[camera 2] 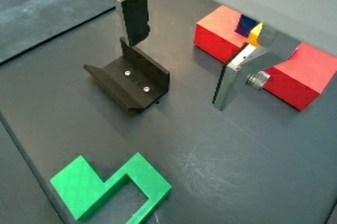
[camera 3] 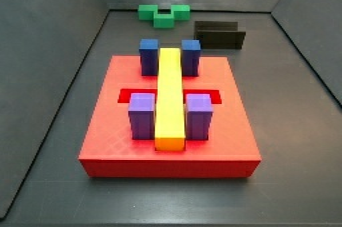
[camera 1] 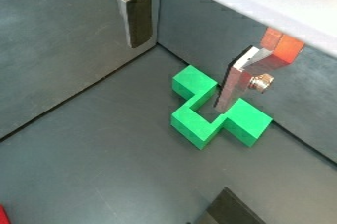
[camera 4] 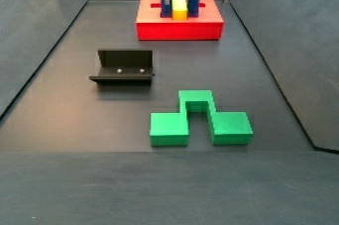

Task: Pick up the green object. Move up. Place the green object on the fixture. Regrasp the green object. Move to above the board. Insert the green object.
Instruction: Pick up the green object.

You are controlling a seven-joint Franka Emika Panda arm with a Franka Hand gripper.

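The green object point(camera 1: 215, 112) point(camera 2: 108, 188) lies flat on the dark floor, apart from everything else; both side views show it too point(camera 3: 164, 13) point(camera 4: 199, 120). My gripper point(camera 1: 184, 55) point(camera 2: 184, 50) hangs well above the floor. It is open, and nothing is between its fingers point(camera 1: 136, 19) point(camera 2: 232, 78). The green object lies below and slightly off to one side of the gap. The dark L-shaped fixture point(camera 2: 129, 80) point(camera 3: 221, 38) point(camera 4: 122, 67) stands bare on the floor. The red board point(camera 3: 107, 141) point(camera 4: 153, 29) point(camera 2: 218, 33) lies beyond the fixture.
On the board stand a long yellow bar point(camera 3: 170, 96), blue blocks point(camera 3: 150, 55) and purple blocks point(camera 3: 142, 116). Grey walls enclose the floor, with a wall close behind the green object point(camera 1: 250, 16).
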